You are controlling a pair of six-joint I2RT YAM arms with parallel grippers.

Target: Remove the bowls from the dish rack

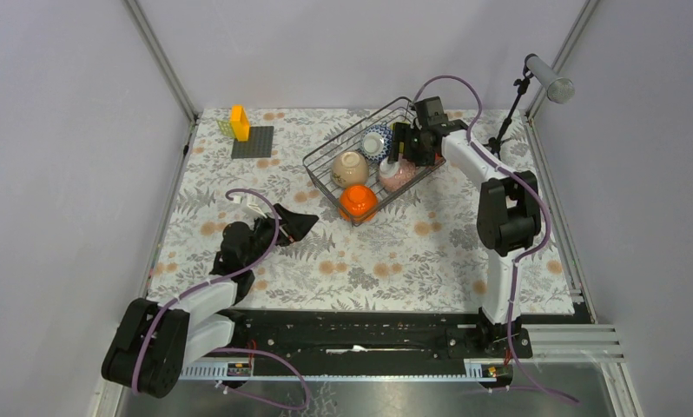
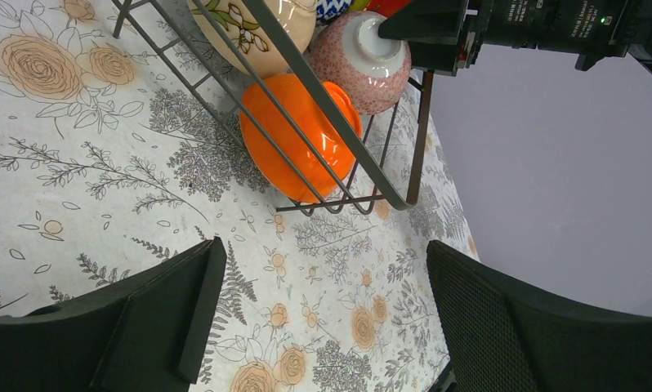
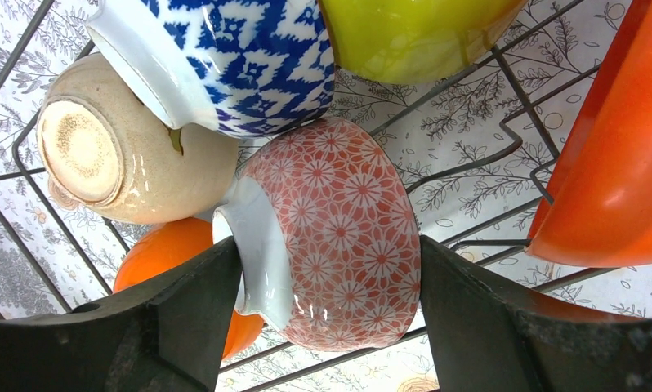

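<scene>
Seemingly nothing is unloaded yet: all six bowls (image 1: 350, 168) sit in the rack (image 1: 352, 130), none on the counter (image 1: 395, 252). The right pincer (image 3: 329, 269) stands spread astride the pink bowl (image 3: 339, 237), not visibly gripping. The left pincer (image 2: 323, 249) hangs spread and empty beside the rack's corner.

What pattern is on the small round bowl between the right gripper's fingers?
The pink-red glossy bowl carries white daisy-like flowers; the right wrist view shows it best.
</scene>
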